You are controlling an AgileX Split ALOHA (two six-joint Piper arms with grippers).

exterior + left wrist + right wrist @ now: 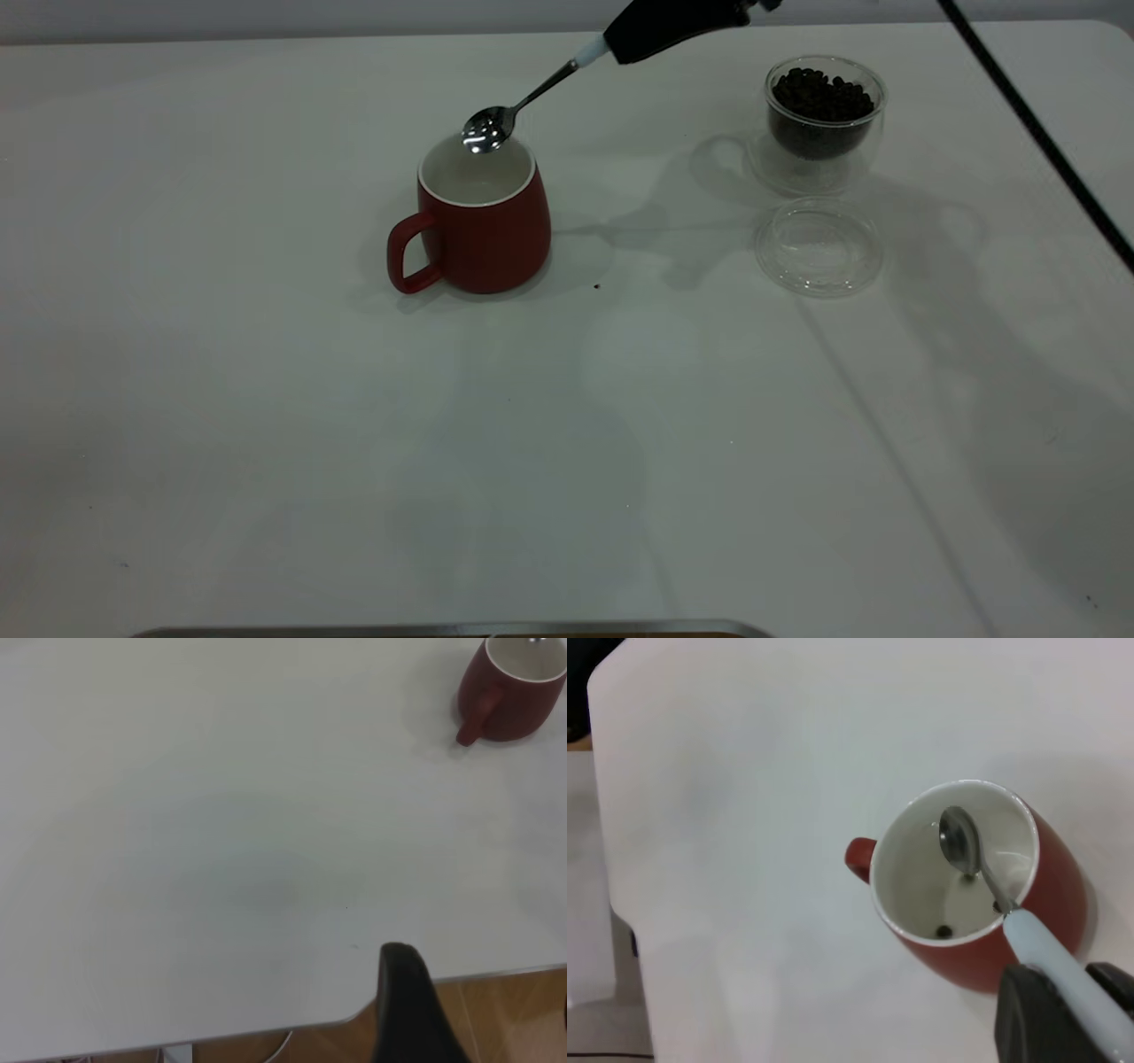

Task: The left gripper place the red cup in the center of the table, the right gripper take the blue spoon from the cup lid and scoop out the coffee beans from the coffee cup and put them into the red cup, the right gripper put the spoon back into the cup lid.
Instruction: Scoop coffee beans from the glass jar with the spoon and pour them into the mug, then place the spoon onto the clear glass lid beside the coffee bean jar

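The red cup (483, 226) stands upright near the table's middle, its handle toward the left arm's side. My right gripper (631, 37) is shut on the pale blue handle of the spoon (485, 131). It holds the shiny bowl, which looks empty, over the cup's mouth. In the right wrist view the spoon (961, 837) hangs inside the rim of the red cup (966, 886), and a few coffee beans (943, 931) lie on its white bottom. The glass coffee cup (824, 111) full of beans stands at the right, the clear lid (819, 246) in front of it. My left gripper (483, 1010) is open and empty near the table's edge.
One stray bean (596, 286) lies on the table just right of the red cup. A black cable (1036, 133) runs across the right side. A metal edge (443, 629) shows at the table's front. The left wrist view shows the red cup (514, 691) far off.
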